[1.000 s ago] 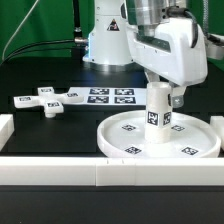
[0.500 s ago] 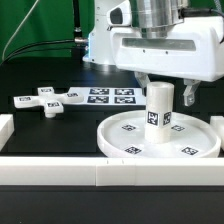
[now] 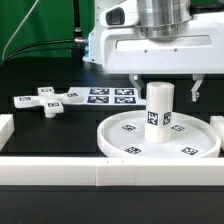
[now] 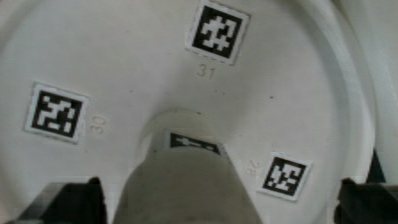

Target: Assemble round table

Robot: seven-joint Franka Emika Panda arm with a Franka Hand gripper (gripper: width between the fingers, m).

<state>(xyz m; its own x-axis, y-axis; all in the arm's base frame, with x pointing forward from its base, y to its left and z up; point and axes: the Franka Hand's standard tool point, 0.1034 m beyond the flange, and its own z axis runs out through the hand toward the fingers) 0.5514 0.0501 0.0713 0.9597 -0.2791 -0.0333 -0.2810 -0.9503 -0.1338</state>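
The short thick cylinder (image 3: 160, 110) is seen standing upright at the centre of the round disc (image 3: 118, 142), which is laid flat on the black counter (image 3: 45, 135) toward the exterior view's right. The hand (image 3: 166, 90) is held at the cylinder's upper end with its fingers (image 3: 137, 86) spread wide on either side. No contact with the cylinder is shown, so nothing is gripped. In the wrist view the cylinder (image 4: 187, 172) is seen from above, rising from the disc (image 4: 267, 90) between two dark fingertips (only their ends are caught at the frame edge). The cross-shaped piece (image 3: 45, 101) is found lying flat on the counter, well apart from the disc toward the exterior view's left, just beside the marker board (image 3: 110, 97). The first joint is judged to be made or nearly made, though whether the cylinder is fully seated cannot be told. The cross-shaped piece is yet to be fetched and fitted onto the cylinder's top.
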